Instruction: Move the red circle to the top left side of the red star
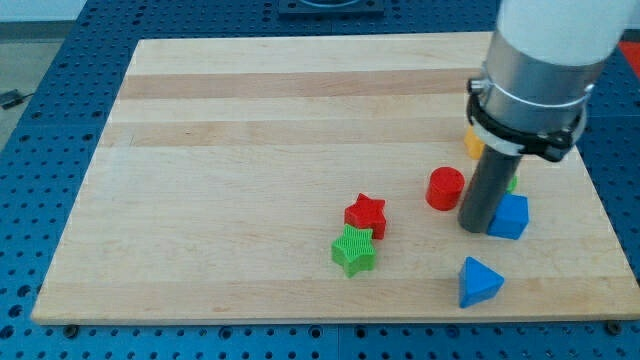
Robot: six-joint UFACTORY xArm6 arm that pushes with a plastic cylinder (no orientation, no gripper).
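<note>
While no writing shows, my tip [474, 228] rests bare, right of red circle [445, 188].

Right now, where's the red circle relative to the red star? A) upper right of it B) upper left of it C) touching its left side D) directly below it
A: the red circle sits apart from the red star, toward the view's upper right, with my tip just right of the circle.
</note>
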